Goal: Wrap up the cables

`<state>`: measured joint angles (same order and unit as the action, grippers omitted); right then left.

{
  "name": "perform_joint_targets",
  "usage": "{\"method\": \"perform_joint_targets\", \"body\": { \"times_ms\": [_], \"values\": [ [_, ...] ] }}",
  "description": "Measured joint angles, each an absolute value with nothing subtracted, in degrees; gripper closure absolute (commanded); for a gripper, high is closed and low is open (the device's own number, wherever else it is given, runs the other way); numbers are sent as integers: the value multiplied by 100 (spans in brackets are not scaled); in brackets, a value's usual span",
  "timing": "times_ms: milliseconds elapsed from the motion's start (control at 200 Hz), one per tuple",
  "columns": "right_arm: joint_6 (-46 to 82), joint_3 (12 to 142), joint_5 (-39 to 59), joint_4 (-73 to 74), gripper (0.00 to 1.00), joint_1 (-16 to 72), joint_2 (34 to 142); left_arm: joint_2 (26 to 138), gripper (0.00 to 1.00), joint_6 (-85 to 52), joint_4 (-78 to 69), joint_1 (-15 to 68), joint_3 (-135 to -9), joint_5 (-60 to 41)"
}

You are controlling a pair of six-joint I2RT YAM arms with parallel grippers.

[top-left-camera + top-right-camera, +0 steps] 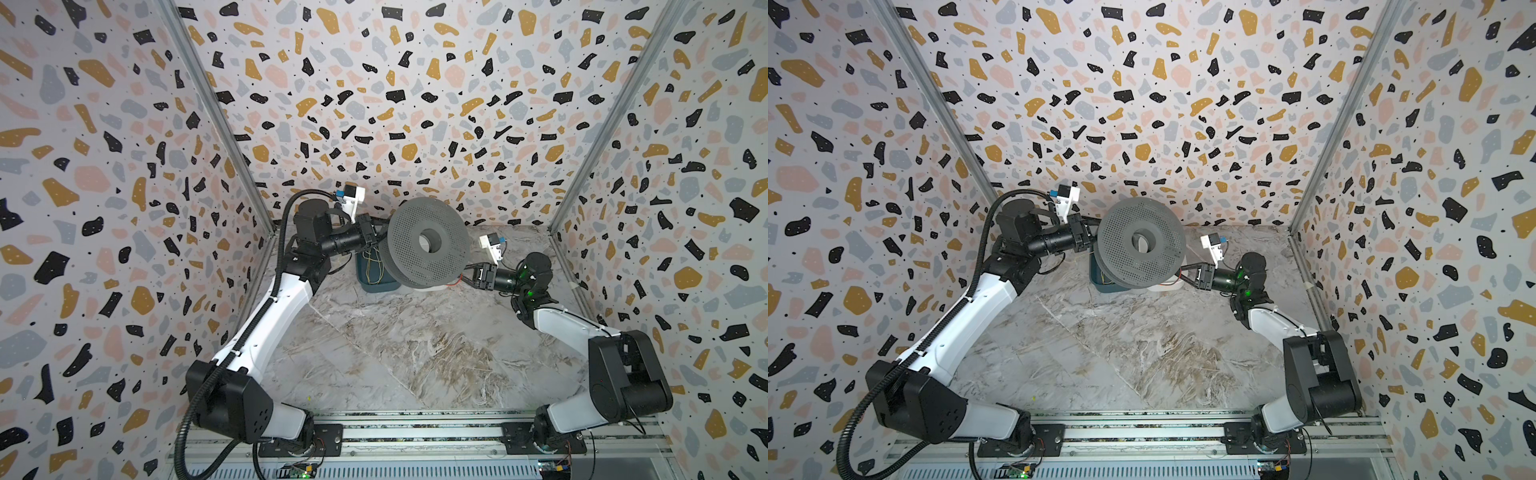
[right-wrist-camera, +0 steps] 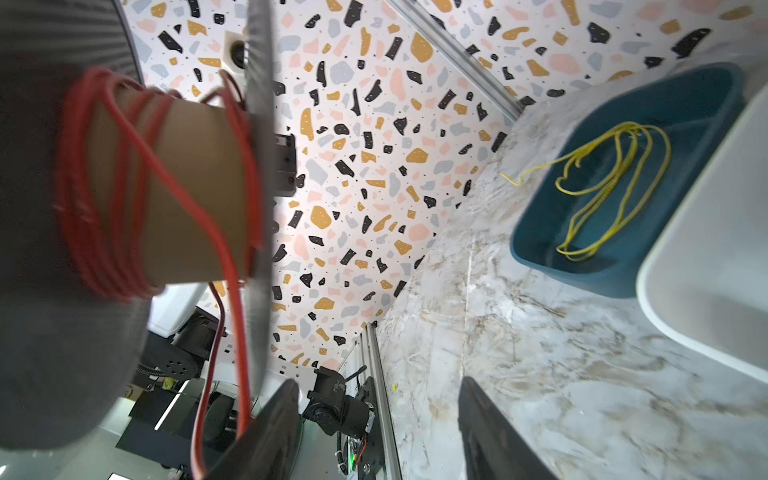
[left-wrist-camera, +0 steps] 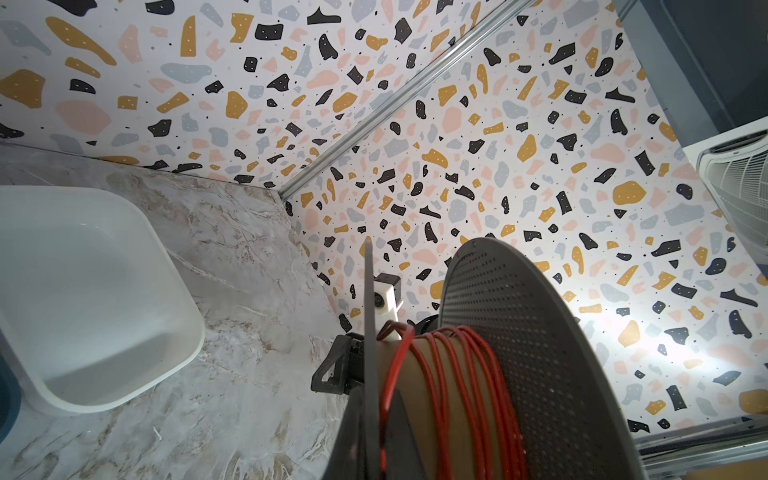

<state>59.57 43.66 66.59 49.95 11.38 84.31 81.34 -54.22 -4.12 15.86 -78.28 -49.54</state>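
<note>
Left gripper [image 1: 380, 232] was pinched tight on the rim of one flange of the grey spool [image 1: 446, 232], holding it tilted and off the table [image 1: 395, 353] toward the back, perforated face up toward the cam in both top views. The cables [image 3: 453, 334], red, sat wound in several turns round the spool's cardboard core, btwn the two flanges. In the right wrist view the turns were bunched to one side, w/ a couple of loose strands dropping off the core past the flange edge, close by one of the fingers [image 2: 270, 432] of the right gripper [image 1: 467, 276]; contact not clear. That gripper sat just beside the spool's lower right edge, jaws spread wide, nothing btwn them. Partly under the spool stood a blue bin [image 1: 370, 286] w/ yellow-green wire [image 2: 579, 156] coiled inside, one end trailing over the rim onto the table. A white bin [image 3: 83, 270] stood right next to it.
</note>
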Motion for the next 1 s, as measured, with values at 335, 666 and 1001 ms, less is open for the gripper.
{"method": "perform_joint_targets", "body": {
  "times_ms": [335,666,1001],
  "values": [
    [5500,3911,6611,4069,38,899,7767,8149,100,-5693,-762,1586,-7826,-5164],
    [6114,3509,6473,4442,25,722,6845,8300,100,-5843,-1105,1586,-7752,-5201],
    [7054,3616,6180,5380,28,869,7133,8311,100,-6010,-1321,1586,-7544,-5201]
  ]
}}
